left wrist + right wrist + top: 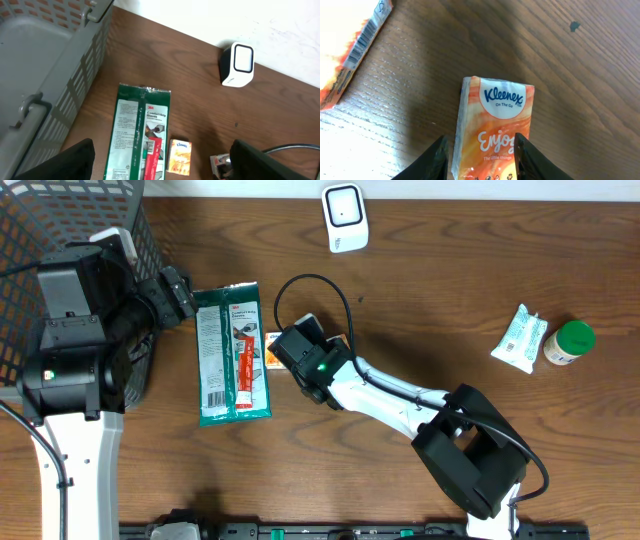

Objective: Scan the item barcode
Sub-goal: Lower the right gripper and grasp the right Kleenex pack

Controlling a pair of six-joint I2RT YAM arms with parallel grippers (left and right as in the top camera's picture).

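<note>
A small orange Kleenex tissue pack lies flat on the wooden table, just right of a green 3M glove package. My right gripper is down over the pack, with one black finger on each side, close to its long edges. A thin gap still shows on the left side, and the pack rests on the table. In the overhead view the pack peeks out at the right gripper's tip. The white barcode scanner stands at the far edge. My left gripper hovers wide open by the basket, holding nothing.
A grey mesh basket fills the far left corner under the left arm. A white and teal packet and a green-lidded bottle lie at the far right. A black cable loops above the right wrist.
</note>
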